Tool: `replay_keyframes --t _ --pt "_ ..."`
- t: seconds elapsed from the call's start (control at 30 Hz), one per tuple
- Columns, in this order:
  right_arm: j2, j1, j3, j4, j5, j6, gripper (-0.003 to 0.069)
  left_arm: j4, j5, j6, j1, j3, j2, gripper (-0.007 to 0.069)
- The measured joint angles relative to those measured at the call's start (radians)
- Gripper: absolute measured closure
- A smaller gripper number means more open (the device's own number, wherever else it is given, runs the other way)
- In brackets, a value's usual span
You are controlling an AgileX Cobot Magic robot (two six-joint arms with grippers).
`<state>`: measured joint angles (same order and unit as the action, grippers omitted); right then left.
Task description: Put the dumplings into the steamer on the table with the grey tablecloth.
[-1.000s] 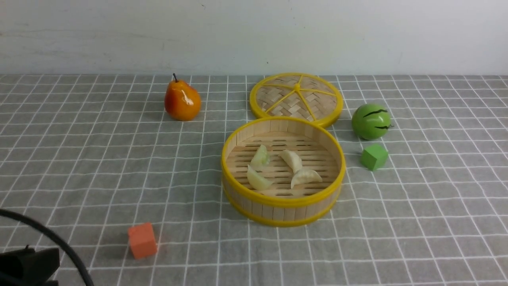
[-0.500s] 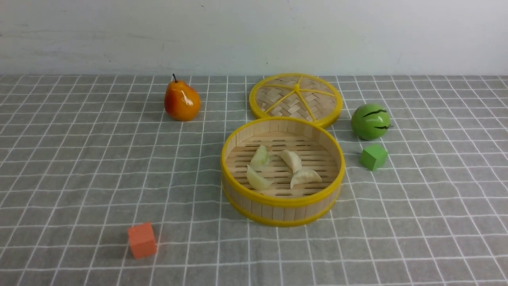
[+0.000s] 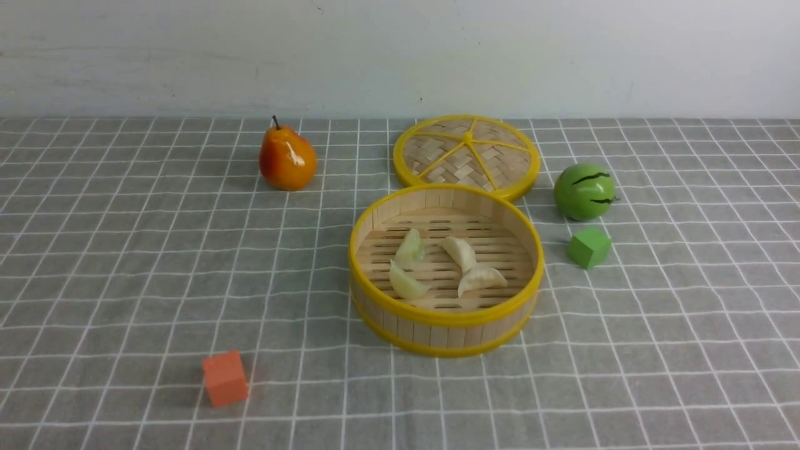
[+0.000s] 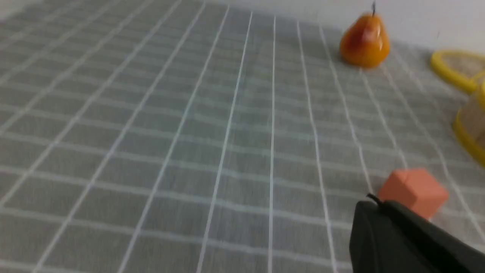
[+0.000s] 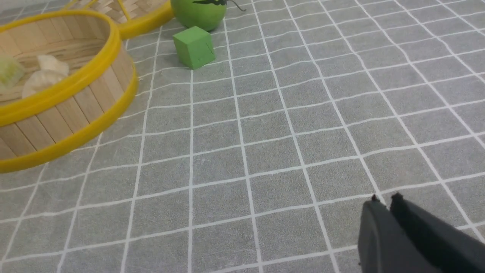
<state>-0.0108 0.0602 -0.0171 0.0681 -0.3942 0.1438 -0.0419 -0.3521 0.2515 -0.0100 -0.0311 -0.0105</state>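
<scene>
Steamer (image 3: 445, 312), frame centre on counter (image 3: 125, 250): holds all four dumplings (image 3: 445, 265). None left outside; task apparently complete. Left pincer (image 4: 373, 206) and right pincer (image 5: 384, 206): both closed, empty, clear of steamer.

matte black right gripper (image 5: 383, 200), tapered fingers

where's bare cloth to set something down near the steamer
Widest bare stretch: left of the steamer, between pear and orange cube. The near right, below the green cube, is also bare. Crowded behind the steamer: lid touching, melon close by.
</scene>
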Motion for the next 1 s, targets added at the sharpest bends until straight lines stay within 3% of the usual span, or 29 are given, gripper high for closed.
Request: replay_keyframes --t 0.1,0.2,1.0 --pt "0.0 0.0 0.0 0.0 0.0 0.0 0.0618 0.068 -0.044 -0.136 0.0 0.0 0.0 0.0638" --pt "0.0 0.0 0.0 0.0 0.0 0.0 0.0618 0.094 -0.044 -0.176 0.0 0.0 0.0 0.0638" --pt "0.0 0.0 0.0 0.0 0.0 0.0 0.0589 0.109 -0.045 -0.149 0.0 0.0 0.0 0.0638"
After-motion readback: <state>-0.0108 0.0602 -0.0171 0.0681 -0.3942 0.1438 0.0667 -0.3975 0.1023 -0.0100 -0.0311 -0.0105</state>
